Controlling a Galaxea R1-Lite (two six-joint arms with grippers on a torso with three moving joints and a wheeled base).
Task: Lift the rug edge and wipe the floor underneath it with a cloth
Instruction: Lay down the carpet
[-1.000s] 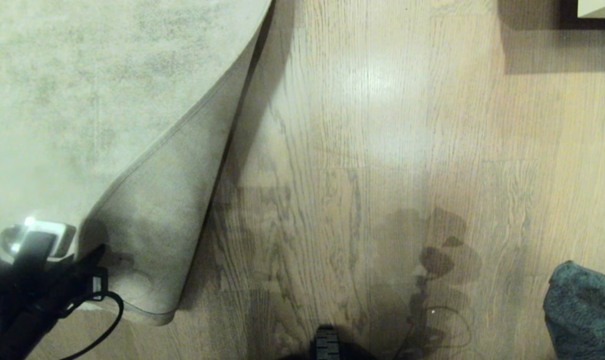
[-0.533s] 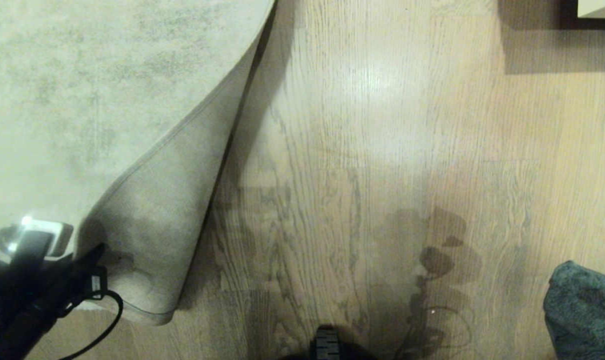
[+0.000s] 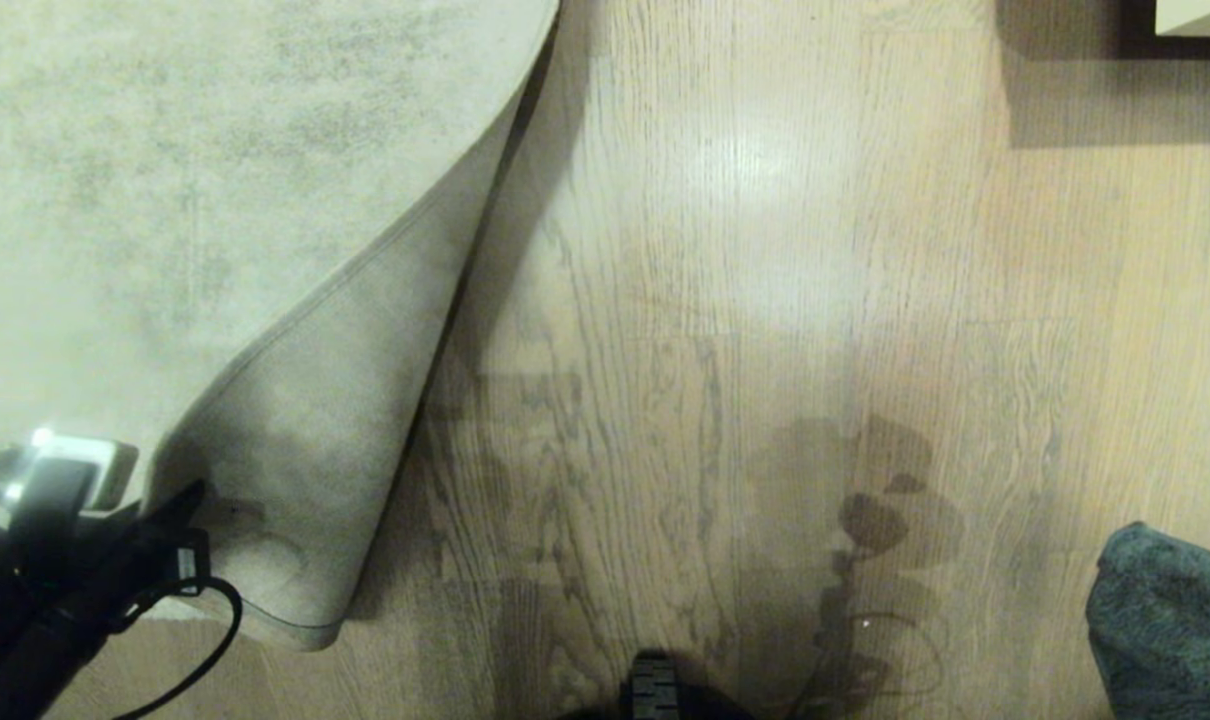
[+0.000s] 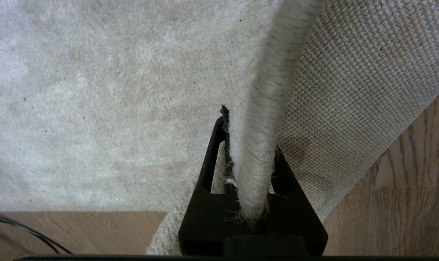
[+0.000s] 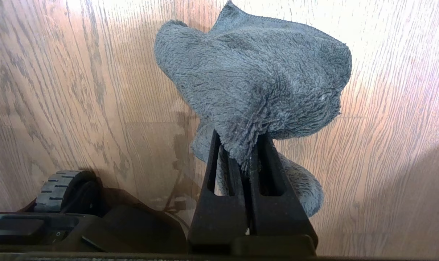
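The pale mottled rug (image 3: 165, 180) covers the left of the head view. Its near corner is folded up, so the tan backing (image 3: 305, 440) shows. My left gripper (image 3: 170, 530) is at the lower left, shut on the rug's edge. In the left wrist view the fuzzy edge (image 4: 257, 108) runs between the closed fingers of the left gripper (image 4: 250, 145), with woven backing (image 4: 350, 72) beside it. Bare wood floor (image 3: 725, 300) lies right of the fold. The grey-teal cloth (image 3: 1165, 620) hangs at the lower right, pinched in my shut right gripper (image 5: 241, 145), bunched (image 5: 255, 72) above the floor (image 5: 78, 72).
A pale piece of furniture (image 3: 1200, 15) casts a dark shadow at the far right corner. My base (image 3: 655, 690) shows at the bottom centre, and its wheel (image 5: 56, 185) is near the cloth. A black cable (image 3: 215, 620) loops under the left arm.
My left gripper has drifted slightly to the left with the rug corner in it. The cloth and right arm have stayed put.
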